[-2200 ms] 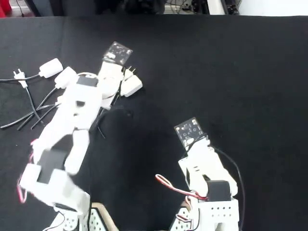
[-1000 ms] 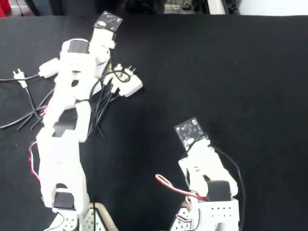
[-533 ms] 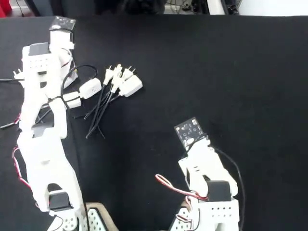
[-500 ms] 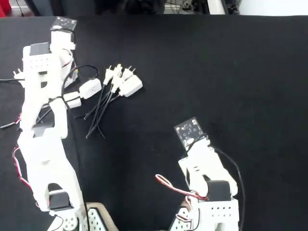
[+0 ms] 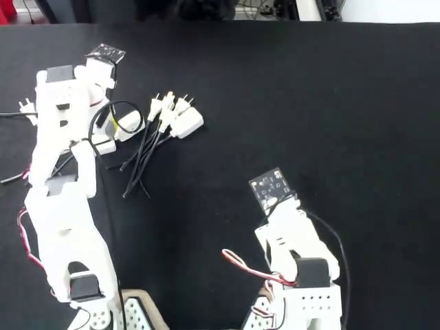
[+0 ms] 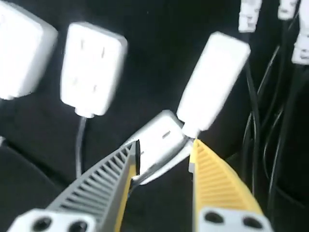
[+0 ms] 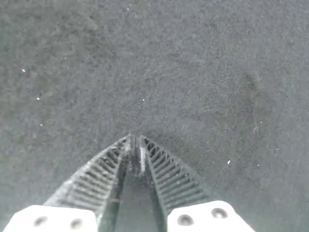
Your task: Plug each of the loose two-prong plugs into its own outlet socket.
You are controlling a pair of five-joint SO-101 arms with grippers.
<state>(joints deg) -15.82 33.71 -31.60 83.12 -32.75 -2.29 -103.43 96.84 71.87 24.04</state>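
**Left arm lining up on a socket.** My left hand (image 6: pixel 162 145) hangs spread astride a white outlet socket (image 6: pixel 157 140), a finger on either side but not visibly clamped, probably to steady it for plugging. The loose plugs (image 5: pixel 168 106) lie just beside it on the tabletop (image 5: pixel 309 103). My right hand (image 7: pixel 134 147) is clenched on nothing and sits parked. Half a second earlier the left hand was nearer the far edge; it has since swung in over this socket.

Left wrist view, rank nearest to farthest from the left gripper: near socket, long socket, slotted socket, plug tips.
1. Near socket, inside the left gripper.
2. Long socket, just beyond, on the yellow finger side.
3. Slotted socket, farther out, on the grey finger side.
4. Plug tips, farthest, past the long socket.
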